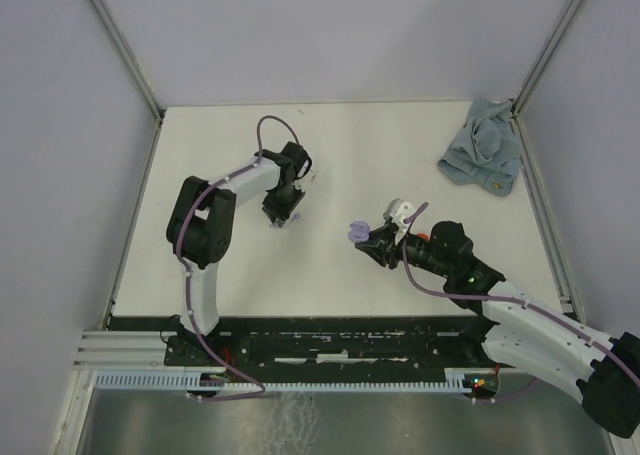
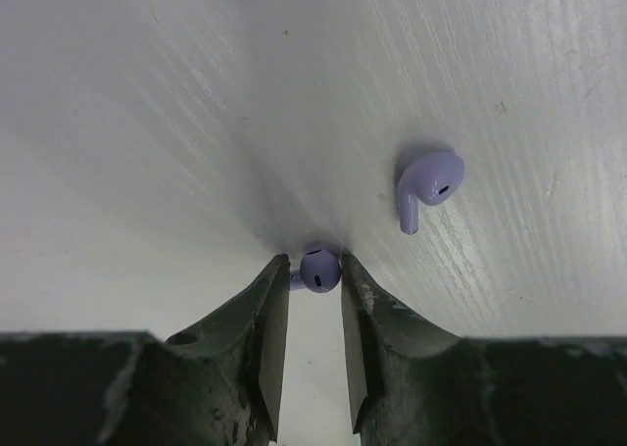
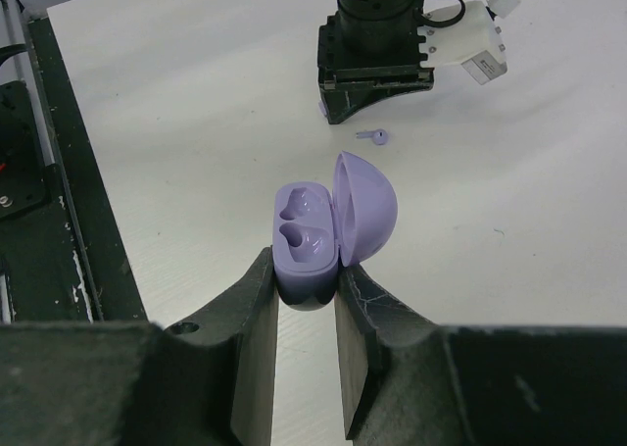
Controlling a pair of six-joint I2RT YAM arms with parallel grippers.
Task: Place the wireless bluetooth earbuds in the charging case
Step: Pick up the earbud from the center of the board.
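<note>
Robot lab cell, white table (image 1: 340, 155) boxed by plain panels (image 1: 60, 195), arms (image 1: 205, 225) bolted to rail (image 1: 330, 350)

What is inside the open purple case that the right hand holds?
Two moulded hollows, both empty. The lid stands open. The lower body of the case is hidden between the fingers of the right hand.

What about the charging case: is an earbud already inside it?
No, in the right wrist view the open charging case, gripped by the right hand, shows nothing lying inside it.
</note>
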